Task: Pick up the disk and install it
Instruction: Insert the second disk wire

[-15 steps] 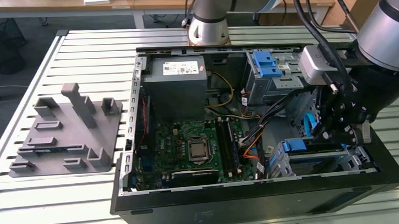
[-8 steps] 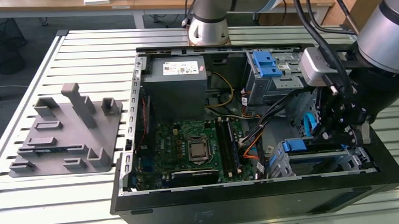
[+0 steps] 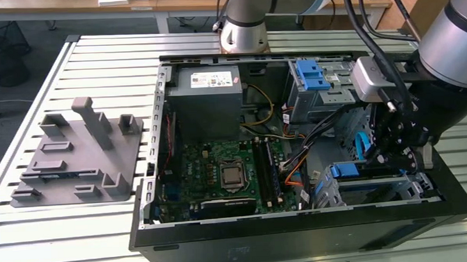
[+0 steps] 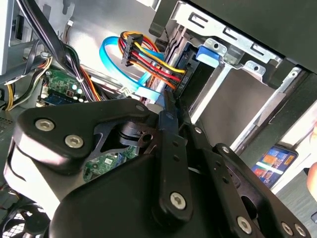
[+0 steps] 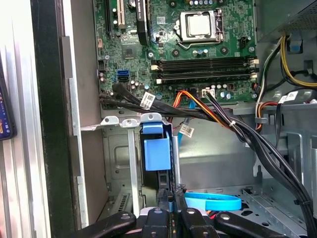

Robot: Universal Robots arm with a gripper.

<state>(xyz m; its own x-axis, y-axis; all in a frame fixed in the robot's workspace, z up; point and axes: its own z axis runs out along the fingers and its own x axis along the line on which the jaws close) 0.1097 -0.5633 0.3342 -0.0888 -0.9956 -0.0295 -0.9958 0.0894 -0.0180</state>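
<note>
Blue-bracketed disk (image 5: 155,153), edge-on in bay

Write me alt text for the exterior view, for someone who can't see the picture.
A robot arm reaches its claw down into an open computer case, above a blue-bracketed drive bay near the corner on the exterior view's right. Inside are a green motherboard and a grey power supply; a grey moulded fixture sits on the slatted table at the view's left.

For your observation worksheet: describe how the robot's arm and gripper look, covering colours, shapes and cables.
The arm is a thick silver-grey tube, with a matching grey joint rising from its base. Black cables run along it. The gripper is black: flat linkage bars joined by silver round-headed bolts.
</note>
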